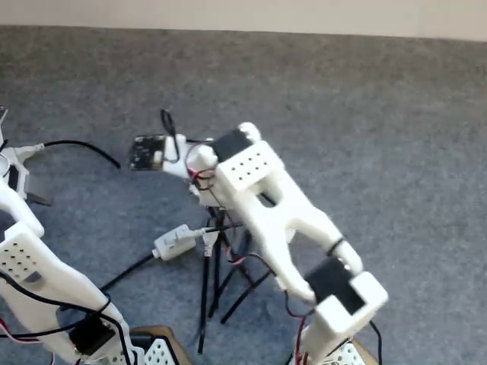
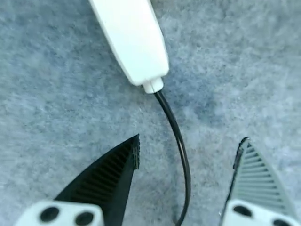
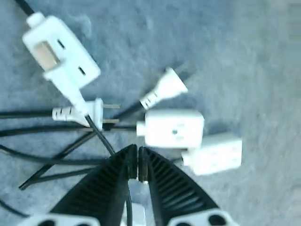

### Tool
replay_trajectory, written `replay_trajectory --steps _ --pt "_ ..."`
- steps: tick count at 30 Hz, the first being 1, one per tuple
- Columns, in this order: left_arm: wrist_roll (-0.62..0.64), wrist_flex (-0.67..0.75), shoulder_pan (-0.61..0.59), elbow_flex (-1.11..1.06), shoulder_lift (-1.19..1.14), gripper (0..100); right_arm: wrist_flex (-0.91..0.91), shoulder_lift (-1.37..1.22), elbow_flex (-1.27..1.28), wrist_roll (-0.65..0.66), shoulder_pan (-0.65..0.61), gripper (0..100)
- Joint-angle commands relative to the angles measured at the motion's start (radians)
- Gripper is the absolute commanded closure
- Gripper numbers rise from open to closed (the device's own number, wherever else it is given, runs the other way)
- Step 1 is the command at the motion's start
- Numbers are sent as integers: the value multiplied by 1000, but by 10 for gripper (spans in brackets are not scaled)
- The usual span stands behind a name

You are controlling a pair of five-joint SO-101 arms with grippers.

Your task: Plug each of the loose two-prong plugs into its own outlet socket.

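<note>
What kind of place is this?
Probably a robot practice bench: a grey carpet-like surface, two white arms, and loose plugs and outlet sockets on black cords.

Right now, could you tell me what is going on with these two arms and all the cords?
The left hand hangs open over a black cord that runs out of a white block, not gripping it. The right hand is shut above a tangle of cords on the grey carpet, where three white sockets and two two-prong plugs lie loose. Both plugs show bare prongs, so neither is plugged in yet.
</note>
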State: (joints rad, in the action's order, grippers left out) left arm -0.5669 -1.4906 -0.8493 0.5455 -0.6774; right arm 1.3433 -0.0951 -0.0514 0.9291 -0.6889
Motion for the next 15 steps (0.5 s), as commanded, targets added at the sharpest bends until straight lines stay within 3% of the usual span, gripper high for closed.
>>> replay_trajectory --steps 1,5,11,15 --pt "0 -51 -7 50 16 674 -4 87 87 -18 -5 993" --pt "0 -74 -2 48 15 674 -67 91 229 -41 -68 932" --pt "-2 -68 -22 50 10 674 -85 91 274 -83 -93 611" --pt "-3 -64 -21 50 10 674 -124 91 274 -74 -93 661"
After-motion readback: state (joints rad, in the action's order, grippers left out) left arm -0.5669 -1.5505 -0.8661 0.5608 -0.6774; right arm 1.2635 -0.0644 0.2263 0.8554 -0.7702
